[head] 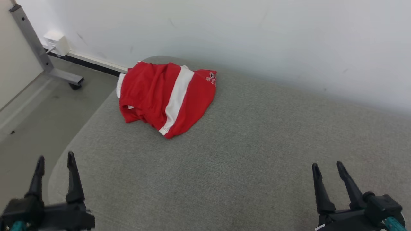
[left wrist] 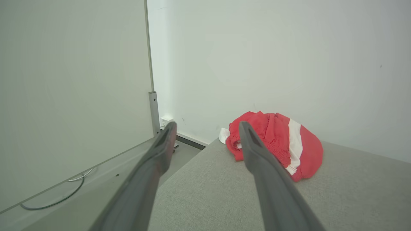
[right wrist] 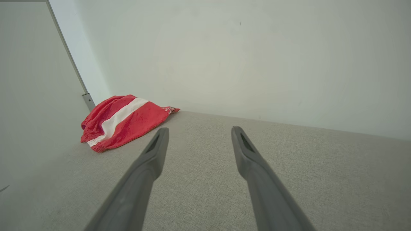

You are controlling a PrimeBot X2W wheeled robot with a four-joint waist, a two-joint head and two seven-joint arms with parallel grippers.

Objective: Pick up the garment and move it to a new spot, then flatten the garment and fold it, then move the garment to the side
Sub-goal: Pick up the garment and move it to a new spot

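Observation:
The garment is a red piece of clothing with a broad white stripe, lying crumpled at the far left corner of the grey padded surface, close to the wall. It also shows as a red heap in the left wrist view and the right wrist view. My left gripper hangs at the near left edge, open and empty. At the near right, my right gripper is open too, nothing between its fingers. Both are well short of the garment.
A white wall runs behind the surface. To the left the floor drops away, with a grey metal frame leg on a caster and a white box on the baseboard. A pale panel stands on the left.

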